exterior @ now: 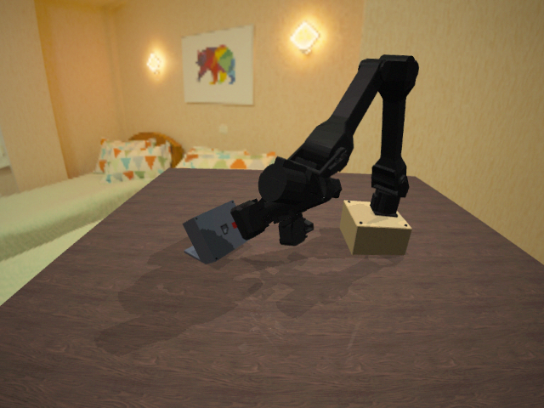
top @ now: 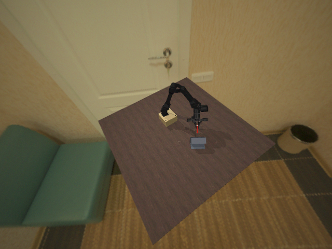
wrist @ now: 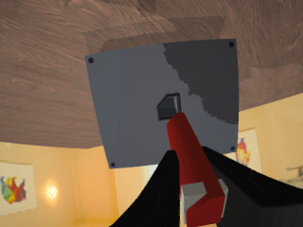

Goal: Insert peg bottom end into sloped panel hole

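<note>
My gripper (top: 197,125) (exterior: 246,220) is shut on the red peg (top: 197,129) (exterior: 235,225) (wrist: 187,147), which has flat sides. The peg points out from the fingers toward the face of the grey-blue sloped panel (top: 198,140) (exterior: 198,237) (wrist: 134,104). The hole (exterior: 224,229) (wrist: 169,108) is a five-sided outline with one slanted corner. In the wrist view the peg's far end overlaps the hole's lower right edge. The top view shows a gap between peg and panel, so the peg is outside the hole. The fingers hide part of the peg in the exterior view.
The arm stands on a beige block (top: 167,119) (exterior: 380,240) on the brown table (top: 161,171) (exterior: 307,351). The panel stands on its own foot, with small dark dots at its corners. The arm's shadow falls over part of its face.
</note>
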You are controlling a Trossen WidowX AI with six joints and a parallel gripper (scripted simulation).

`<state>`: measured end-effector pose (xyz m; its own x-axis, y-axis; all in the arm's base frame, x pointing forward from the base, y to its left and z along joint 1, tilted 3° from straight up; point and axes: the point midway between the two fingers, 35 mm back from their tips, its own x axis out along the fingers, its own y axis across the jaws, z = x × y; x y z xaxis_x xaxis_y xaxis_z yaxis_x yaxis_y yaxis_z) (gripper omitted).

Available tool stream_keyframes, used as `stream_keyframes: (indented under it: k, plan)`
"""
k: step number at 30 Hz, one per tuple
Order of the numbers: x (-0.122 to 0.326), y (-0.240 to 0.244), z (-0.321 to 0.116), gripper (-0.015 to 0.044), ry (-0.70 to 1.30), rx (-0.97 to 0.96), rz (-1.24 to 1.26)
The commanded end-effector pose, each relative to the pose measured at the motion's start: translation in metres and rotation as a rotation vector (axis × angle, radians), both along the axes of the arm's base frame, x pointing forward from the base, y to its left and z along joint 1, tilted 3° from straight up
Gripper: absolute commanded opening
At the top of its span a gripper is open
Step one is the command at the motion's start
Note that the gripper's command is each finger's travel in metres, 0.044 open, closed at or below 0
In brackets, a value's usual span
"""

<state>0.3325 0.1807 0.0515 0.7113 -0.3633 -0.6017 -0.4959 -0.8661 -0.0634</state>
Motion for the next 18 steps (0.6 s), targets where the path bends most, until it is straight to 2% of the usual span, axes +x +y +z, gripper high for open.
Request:
stream_keyframes:
  k: [1,18]
  plan:
    - [0.002,-0.002,-0.002,0.0000,-0.001,-0.013,0.006]
    - [0.014,-0.008,-0.013,0.0000,-0.004,-0.026,0.016]
